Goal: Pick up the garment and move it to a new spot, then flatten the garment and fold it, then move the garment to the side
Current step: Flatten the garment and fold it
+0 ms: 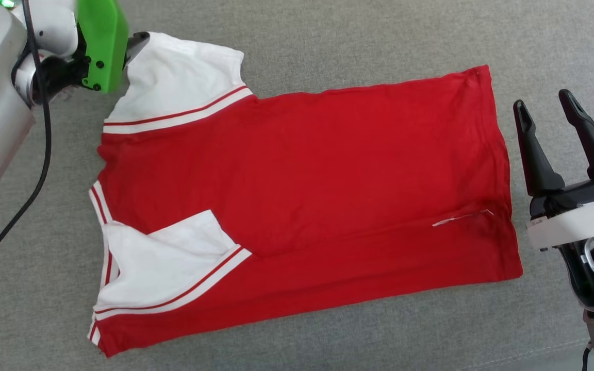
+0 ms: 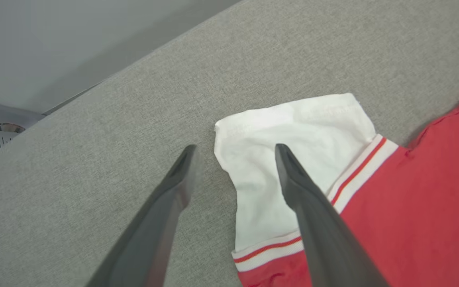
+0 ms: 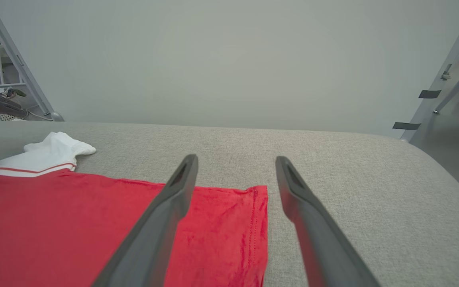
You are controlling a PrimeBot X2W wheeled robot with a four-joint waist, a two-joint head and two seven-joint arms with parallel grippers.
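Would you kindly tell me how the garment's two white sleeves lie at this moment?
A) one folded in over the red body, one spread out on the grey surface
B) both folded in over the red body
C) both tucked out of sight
A: the near sleeve lies folded over the red body of the garment, while the far sleeve lies spread out on the grey surface.

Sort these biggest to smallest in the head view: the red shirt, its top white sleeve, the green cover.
Largest: red shirt
Then: top white sleeve
Smallest: green cover, though it sits nearer the camera.
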